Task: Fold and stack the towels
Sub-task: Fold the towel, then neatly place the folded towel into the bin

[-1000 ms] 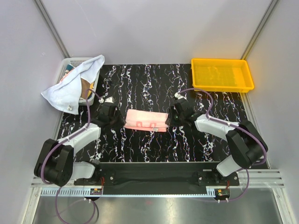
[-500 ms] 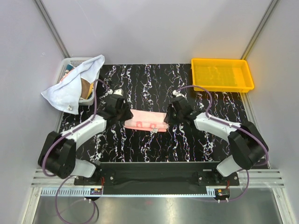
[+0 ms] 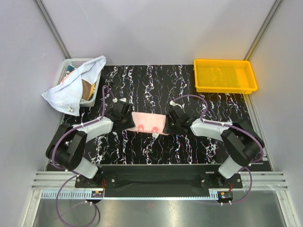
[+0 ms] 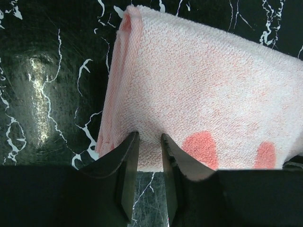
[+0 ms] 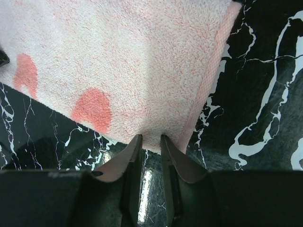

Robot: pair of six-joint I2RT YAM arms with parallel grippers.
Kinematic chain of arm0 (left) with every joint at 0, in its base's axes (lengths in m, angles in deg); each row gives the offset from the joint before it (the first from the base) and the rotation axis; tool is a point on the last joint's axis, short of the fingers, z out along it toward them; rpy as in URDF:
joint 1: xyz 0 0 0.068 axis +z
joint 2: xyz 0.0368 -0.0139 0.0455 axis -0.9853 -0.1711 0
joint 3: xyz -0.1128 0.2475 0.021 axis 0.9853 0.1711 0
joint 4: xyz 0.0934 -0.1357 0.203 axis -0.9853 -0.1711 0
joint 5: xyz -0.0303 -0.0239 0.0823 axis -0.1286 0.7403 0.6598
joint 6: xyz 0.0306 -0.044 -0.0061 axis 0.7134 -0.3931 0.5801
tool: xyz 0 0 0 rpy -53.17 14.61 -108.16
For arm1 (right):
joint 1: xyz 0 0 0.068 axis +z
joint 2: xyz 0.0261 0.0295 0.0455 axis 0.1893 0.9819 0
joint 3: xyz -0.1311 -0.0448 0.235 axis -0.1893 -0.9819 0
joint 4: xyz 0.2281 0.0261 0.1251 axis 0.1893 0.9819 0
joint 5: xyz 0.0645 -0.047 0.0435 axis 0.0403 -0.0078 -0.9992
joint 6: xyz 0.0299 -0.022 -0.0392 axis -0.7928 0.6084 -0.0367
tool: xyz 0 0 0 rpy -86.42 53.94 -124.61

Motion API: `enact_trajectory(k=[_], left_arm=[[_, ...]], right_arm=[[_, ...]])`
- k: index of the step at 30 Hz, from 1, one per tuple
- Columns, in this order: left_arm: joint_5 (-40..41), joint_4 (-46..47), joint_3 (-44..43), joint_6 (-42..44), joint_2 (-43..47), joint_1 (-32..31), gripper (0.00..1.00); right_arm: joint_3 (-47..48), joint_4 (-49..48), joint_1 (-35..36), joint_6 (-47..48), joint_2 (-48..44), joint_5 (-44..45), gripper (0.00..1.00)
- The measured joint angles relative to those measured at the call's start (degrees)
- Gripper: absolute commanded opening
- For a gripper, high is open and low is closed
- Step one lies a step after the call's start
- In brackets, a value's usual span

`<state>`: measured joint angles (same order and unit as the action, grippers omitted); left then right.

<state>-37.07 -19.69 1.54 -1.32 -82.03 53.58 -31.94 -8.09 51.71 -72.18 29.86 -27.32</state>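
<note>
A pink towel with red spots lies folded at the middle of the black marbled table. My left gripper is at its left end and my right gripper at its right end. The left wrist view shows the left gripper part open over the towel's near edge close to its left corner. The right gripper pinches the near edge of the towel close to its right corner, the cloth puckered between its tips. A white towel hangs over the basket, with a brown towel beneath it.
A white mesh basket stands at the back left corner of the table. A yellow plastic tray sits at the back right. Grey walls close in the table on three sides.
Both grippers have moved inward toward each other. The pink towel between them has become shorter from left to right.
</note>
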Motion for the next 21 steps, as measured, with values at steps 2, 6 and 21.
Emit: enact_trajectory(k=[2,6,21], left_arm=[[0.02,0.66,0.15,-0.22,-0.22,0.0,0.31],[0.02,1.36,0.24,-0.55,-0.66,0.0,0.31],[-0.31,0.94,0.22,-0.63,0.04,-0.02,0.32]], right_arm=[[-0.2,-0.63,0.15,-0.22,0.15,0.0,0.29],[-0.31,-1.64,0.17,-0.61,0.76,-0.24,0.29],[7.45,11.26,0.0,1.07,-4.57,8.87,0.49]])
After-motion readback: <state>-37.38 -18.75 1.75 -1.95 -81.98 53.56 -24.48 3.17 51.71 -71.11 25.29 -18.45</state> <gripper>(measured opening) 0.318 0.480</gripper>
